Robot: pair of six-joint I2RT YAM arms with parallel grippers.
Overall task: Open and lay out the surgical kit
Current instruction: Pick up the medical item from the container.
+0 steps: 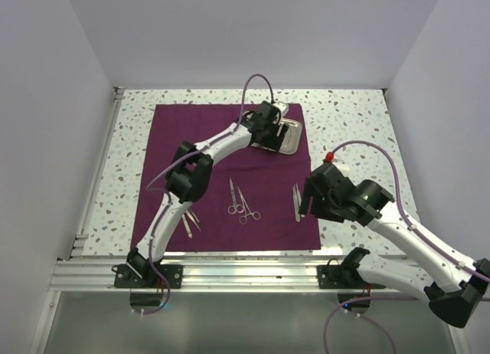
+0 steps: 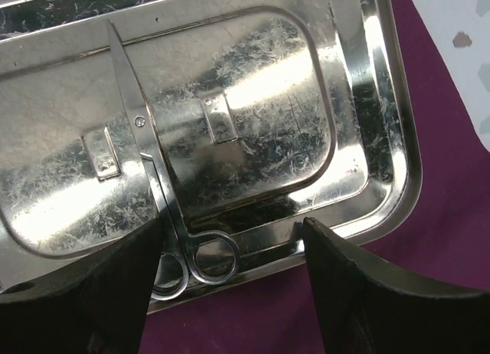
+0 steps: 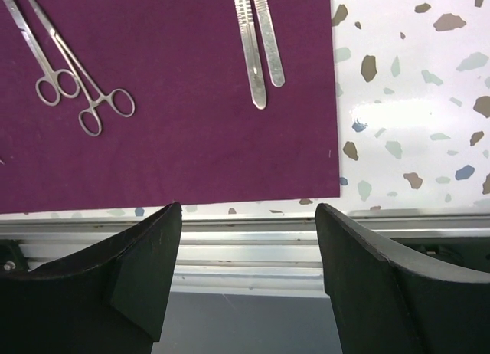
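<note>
The dark purple cloth [image 1: 230, 162] lies spread flat on the table. The steel tray [image 1: 289, 136] sits at its far right corner. My left gripper [image 1: 268, 126] hovers over the tray, open and empty. In the left wrist view a pair of scissors [image 2: 145, 151] lies on the tray [image 2: 367, 139], its ring handles near the left fingertip [image 2: 145, 247] of that gripper [image 2: 231, 225]. Scissors [image 1: 232, 198] and forceps [image 1: 247, 207] lie mid-cloth, with two scalpel handles to their right. My right gripper [image 1: 310, 204] is open and empty beside those scalpel handles.
More slim instruments [image 1: 189, 222] lie at the cloth's near left. An aluminium rail [image 1: 245, 270] runs along the table's near edge and shows between my right gripper's fingers [image 3: 246, 239]. White walls enclose the speckled table [image 1: 352, 124].
</note>
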